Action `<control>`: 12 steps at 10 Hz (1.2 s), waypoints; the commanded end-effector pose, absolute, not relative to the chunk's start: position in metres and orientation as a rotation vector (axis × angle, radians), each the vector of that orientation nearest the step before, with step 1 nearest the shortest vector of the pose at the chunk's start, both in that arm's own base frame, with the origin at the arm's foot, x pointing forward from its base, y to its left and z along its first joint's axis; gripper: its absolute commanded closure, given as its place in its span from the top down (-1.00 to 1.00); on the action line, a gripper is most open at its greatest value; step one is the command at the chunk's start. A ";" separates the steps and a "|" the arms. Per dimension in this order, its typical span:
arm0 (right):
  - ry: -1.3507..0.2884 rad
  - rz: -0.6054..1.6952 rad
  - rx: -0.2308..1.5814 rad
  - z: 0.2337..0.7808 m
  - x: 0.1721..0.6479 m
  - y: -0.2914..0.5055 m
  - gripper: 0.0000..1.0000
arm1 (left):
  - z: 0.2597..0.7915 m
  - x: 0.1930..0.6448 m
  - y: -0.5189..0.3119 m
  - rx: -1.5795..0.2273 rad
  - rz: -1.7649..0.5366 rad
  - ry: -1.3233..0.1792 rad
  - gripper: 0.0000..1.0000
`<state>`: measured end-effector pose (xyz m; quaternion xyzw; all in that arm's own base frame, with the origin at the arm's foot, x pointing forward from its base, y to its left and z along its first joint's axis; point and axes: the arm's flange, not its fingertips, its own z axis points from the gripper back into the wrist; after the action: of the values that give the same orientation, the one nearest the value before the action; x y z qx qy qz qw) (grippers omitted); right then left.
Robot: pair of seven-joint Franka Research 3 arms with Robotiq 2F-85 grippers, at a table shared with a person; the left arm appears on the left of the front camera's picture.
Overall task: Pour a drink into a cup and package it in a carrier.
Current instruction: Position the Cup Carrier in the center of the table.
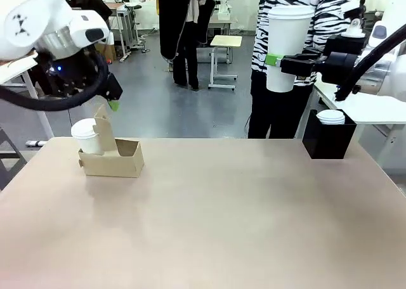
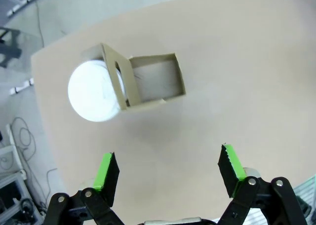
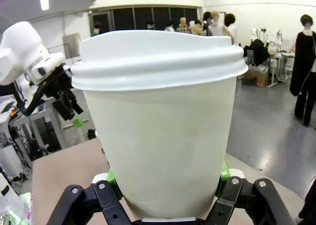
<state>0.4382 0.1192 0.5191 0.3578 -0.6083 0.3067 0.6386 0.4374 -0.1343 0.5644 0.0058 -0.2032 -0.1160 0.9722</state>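
Note:
The brown cardboard carrier (image 1: pixel 120 162) sits at the table's left. A white lidded cup (image 1: pixel 87 137) stands in its left slot, and its right slot is empty. My left gripper (image 1: pixel 111 101) hovers open just above the carrier's handle tab. From the left wrist view I look down on the carrier (image 2: pixel 155 84) and that cup (image 2: pixel 94 96), with the left gripper (image 2: pixel 168 173) holding nothing. High at the right, my right gripper (image 1: pixel 279 61) is shut on a second white lidded cup (image 1: pixel 283 45), held upright. In the right wrist view this cup (image 3: pixel 158 111) sits between the pads (image 3: pixel 223 171).
A black box (image 1: pixel 328 143) topped with white lids stands at the table's far right edge. A person in a striped top (image 1: pixel 323 16) stands behind the held cup. The table (image 1: pixel 222 225) is bare across the middle and front.

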 end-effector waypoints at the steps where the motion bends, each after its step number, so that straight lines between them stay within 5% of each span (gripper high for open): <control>1: -1.393 0.695 0.819 0.523 0.437 0.120 0.60 | 0.560 0.483 -0.135 0.052 -0.153 -0.369 1.00; 5: -1.393 0.695 0.819 0.523 0.437 0.120 0.60 | 0.528 0.537 -0.119 0.030 -0.098 -0.307 1.00; 12: -1.393 0.695 0.819 0.523 0.437 0.120 0.60 | 0.508 0.544 -0.112 0.020 -0.078 -0.290 1.00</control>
<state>0.4382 0.1190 0.5190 0.3574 -0.6083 0.3067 0.6389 0.5430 -0.1158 0.5077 0.0096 -0.1446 -0.0431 0.9885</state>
